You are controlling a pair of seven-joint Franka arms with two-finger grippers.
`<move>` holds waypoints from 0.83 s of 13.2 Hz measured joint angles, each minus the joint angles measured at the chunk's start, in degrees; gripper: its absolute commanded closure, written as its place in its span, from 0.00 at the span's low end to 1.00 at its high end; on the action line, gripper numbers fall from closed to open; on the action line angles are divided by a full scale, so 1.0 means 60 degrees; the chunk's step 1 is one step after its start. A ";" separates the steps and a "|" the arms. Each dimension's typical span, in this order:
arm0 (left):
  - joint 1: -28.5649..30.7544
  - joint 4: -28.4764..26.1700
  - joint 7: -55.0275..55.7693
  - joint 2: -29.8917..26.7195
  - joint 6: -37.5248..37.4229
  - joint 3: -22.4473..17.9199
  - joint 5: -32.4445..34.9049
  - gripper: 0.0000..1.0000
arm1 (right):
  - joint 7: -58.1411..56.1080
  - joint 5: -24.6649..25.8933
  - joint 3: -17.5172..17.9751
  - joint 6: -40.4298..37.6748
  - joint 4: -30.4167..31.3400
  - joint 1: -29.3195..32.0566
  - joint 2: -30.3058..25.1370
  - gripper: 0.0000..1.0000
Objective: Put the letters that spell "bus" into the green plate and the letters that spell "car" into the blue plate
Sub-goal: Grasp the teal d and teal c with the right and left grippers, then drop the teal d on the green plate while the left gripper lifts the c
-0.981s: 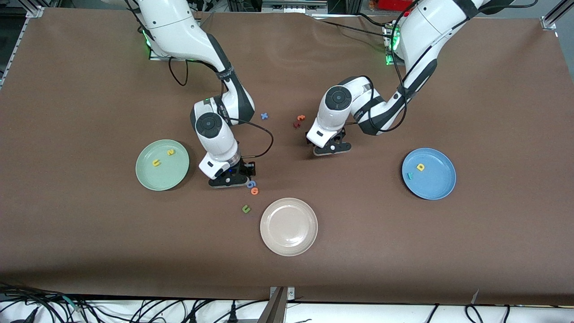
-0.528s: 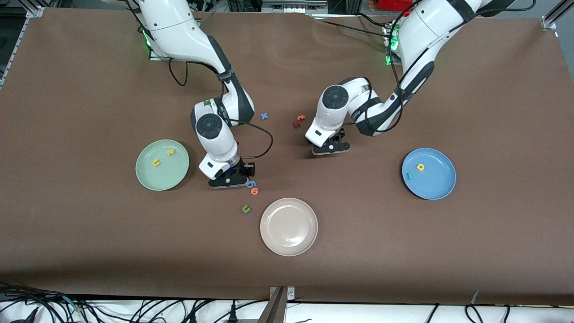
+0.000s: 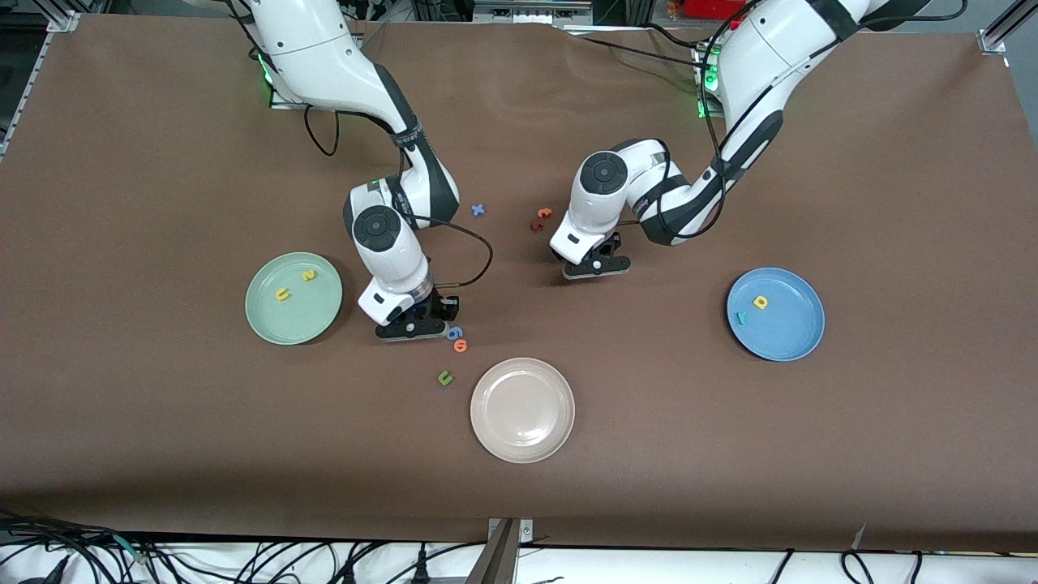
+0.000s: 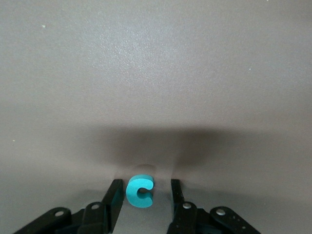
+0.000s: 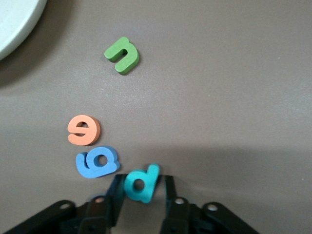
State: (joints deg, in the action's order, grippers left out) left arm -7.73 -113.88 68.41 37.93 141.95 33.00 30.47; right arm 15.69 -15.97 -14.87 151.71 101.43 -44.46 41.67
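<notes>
The teal "c" lies on the table between the fingers of my left gripper, which is open: one finger touches it, the other stands a little apart. This gripper is low at mid-table. My right gripper is down beside the green plate, open around the teal "b", with a small gap at one finger. A yellow "u" and a yellow "s" lie in the green plate. The blue plate holds a yellow "a" and a teal "r".
A blue "g"-like letter and an orange "e" lie right by the right gripper, a dark green "u" farther off. A cream plate sits nearer the camera. A blue "x" and red and orange letters lie between the arms.
Both grippers have drawn their fingers closer together around their letters. Both hands have stayed almost where they were, low over the table.
</notes>
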 measured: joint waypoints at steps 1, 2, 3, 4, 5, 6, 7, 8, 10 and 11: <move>-0.0009 0.0002 0.0007 -0.0001 0.0006 0.0002 0.0002 0.58 | -0.0001 0.0000 -0.0004 -0.0001 0.0000 0.0001 -0.0001 0.81; -0.0011 0.0003 0.0021 -0.0002 0.0007 0.0000 0.0005 0.59 | -0.0002 0.0000 -0.0004 -0.0002 0.0001 0.0000 -0.0001 0.84; -0.0016 0.0002 0.0027 -0.0004 0.0006 0.0000 0.0008 0.61 | -0.0003 0.0000 -0.0004 0.0000 -0.0001 0.0000 -0.0004 0.85; -0.0019 0.0002 0.0031 -0.0005 0.0007 0.0000 0.0008 0.62 | -0.0004 0.0000 -0.0004 0.0001 -0.0001 0.0000 -0.0004 0.87; -0.0020 0.0003 0.0035 -0.0006 0.0007 0.0000 0.0008 0.64 | -0.0010 0.0000 -0.0005 0.0001 -0.0001 0.0000 -0.0004 0.87; -0.0026 0.0002 0.0038 -0.0009 0.0006 0.0002 0.0009 0.65 | -0.0020 0.0000 -0.0004 0.0001 -0.0001 -0.0001 -0.0005 0.87; -0.0026 0.0003 0.0040 -0.0009 0.0007 0.0004 0.0009 0.66 | -0.0022 0.0000 -0.0005 -0.0001 -0.0001 -0.0001 -0.0007 0.87; -0.0033 0.0003 0.0040 -0.0013 0.0005 0.0005 0.0009 0.67 | -0.0023 0.0000 -0.0007 -0.0008 -0.0002 -0.0001 -0.0009 0.87; -0.0037 0.0002 0.0042 -0.0015 0.0003 0.0006 0.0009 0.71 | -0.0023 0.0000 -0.0035 -0.0134 -0.0022 -0.0003 -0.0032 0.87; -0.0038 0.0002 0.0043 -0.0017 0.0003 0.0008 0.0009 0.71 | -0.0023 0.0000 -0.0104 -0.0321 -0.0048 -0.0005 -0.0074 0.87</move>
State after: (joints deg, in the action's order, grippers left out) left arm -7.96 -113.87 68.67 37.83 141.96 33.05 30.53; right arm 15.56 -15.97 -15.49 149.78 101.14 -44.49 41.22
